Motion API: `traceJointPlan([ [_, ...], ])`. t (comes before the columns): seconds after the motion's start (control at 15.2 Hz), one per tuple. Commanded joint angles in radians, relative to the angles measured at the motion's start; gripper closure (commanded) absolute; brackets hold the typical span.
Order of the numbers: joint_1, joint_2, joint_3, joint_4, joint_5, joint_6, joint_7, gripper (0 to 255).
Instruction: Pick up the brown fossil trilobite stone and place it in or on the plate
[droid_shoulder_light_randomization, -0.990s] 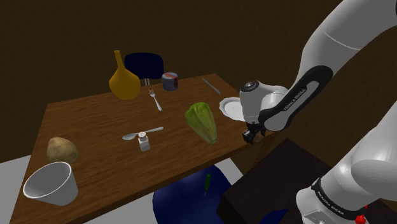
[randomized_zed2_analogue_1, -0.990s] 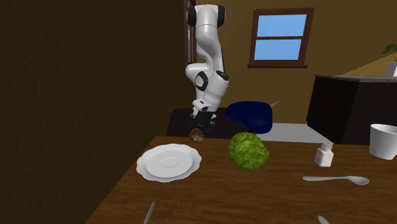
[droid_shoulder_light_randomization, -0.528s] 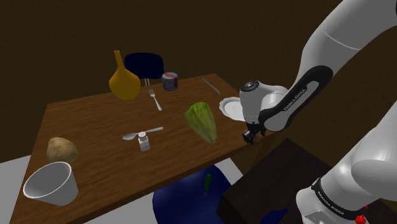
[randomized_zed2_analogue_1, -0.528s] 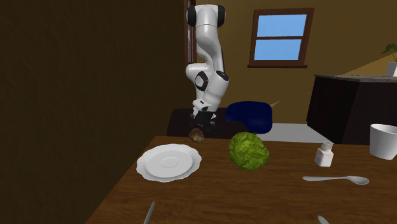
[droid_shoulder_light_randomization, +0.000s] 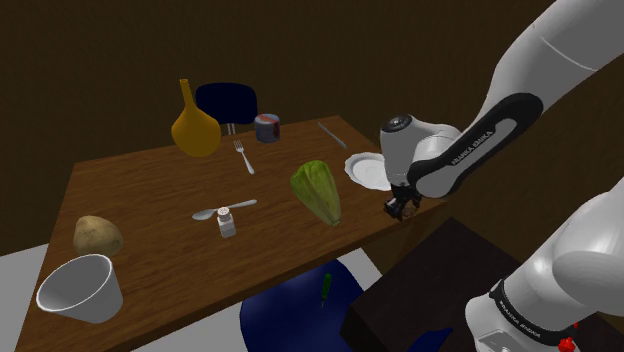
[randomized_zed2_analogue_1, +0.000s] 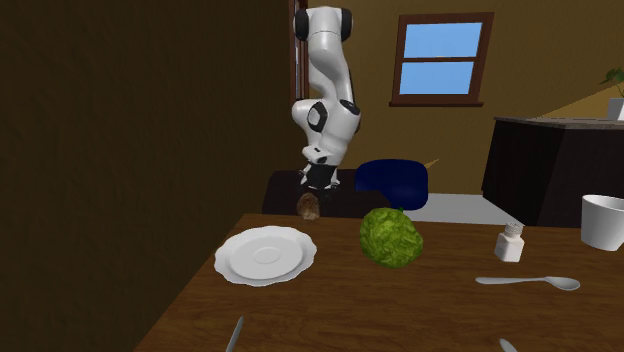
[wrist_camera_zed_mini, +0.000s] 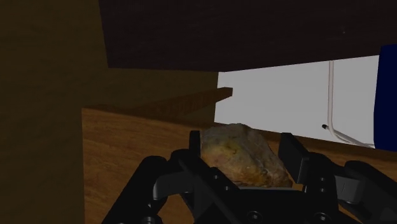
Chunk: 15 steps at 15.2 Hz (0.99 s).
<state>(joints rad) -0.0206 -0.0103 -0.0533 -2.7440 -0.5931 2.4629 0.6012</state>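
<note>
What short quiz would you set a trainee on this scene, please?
1. True or false: the end effector is shut on the stone.
2. In the second exterior view, what sits between the plate and the salt shaker? A) fork B) lettuce C) cup
3. What lies on the plate?
Key: 1 true; 2 B; 3 nothing.

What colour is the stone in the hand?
The stone is mottled brown and tan, clearest in the wrist view.
</note>
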Motion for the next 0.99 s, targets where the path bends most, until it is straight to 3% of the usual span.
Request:
traceJointPlan([
  [0.0,0.004,-0.032,0.004,0.000,0.024,-0.030,-0.022,255],
  [0.59,0.021,-0.179,0.009,0.004,0.103,-0.168,-0.109,255],
  [0.92,-0.007,-0.055,-0.022,0.147,0.093,-0.168,-0.165,255],
])
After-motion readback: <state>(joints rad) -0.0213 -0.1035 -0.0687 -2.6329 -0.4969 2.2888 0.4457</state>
